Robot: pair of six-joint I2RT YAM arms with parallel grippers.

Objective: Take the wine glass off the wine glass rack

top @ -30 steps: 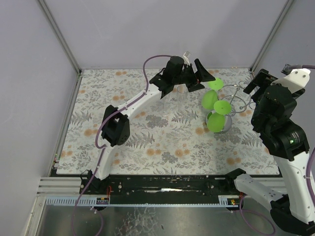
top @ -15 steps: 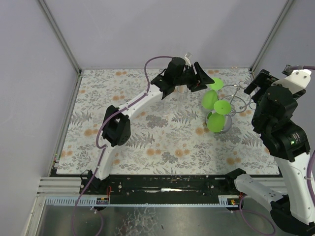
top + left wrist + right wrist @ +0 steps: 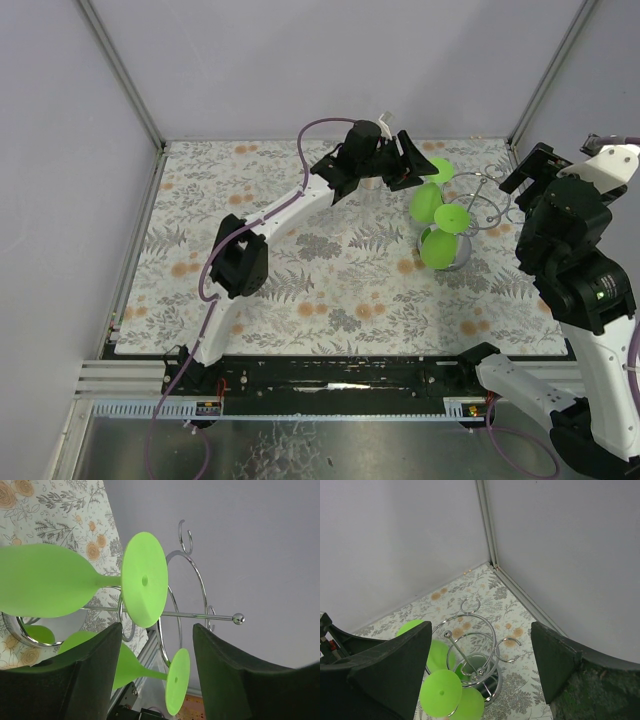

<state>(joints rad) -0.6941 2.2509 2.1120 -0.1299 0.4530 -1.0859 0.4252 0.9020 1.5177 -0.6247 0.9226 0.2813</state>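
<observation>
Glass [image 3: 60, 585], bright green, hangs bowl-down on the rack [image 3: 485, 672] at the far right of the surface [image 3: 300, 290]. Its flat foot is uppermost, caught in one of the wire loops. A second glass [image 3: 452, 217], the same green, hangs on the near side of the same rack.

Nearest to me, both arms are bolted at the front edge. The right arm [image 3: 580, 270] rises steeply from its base and stands high over the right side of the surface, its wrist nearly level. The right pincer [image 3: 481, 627] is released, fingers spread wide with nothing between them, well apart from the rack.

The left arm [image 3: 240, 265] runs up from its base at the left, bends at the elbow over the floral surface, then stretches long and low toward the far right. A purple cable [image 3: 300, 150] loops off its forearm. Its wrist is rolled over, so in its own view the glass lies sideways. The left pincer [image 3: 412, 165] is partly spread and grasps nothing. Its fingertips [image 3: 112, 635] stand either side of the foot's edge, with a clear gap on the right finger's side. Whether the left finger touches the foot I cannot tell.

Beyond are the rack's post [image 3: 239, 618] with its ball tip, and the plain grey walls [image 3: 300, 60].
</observation>
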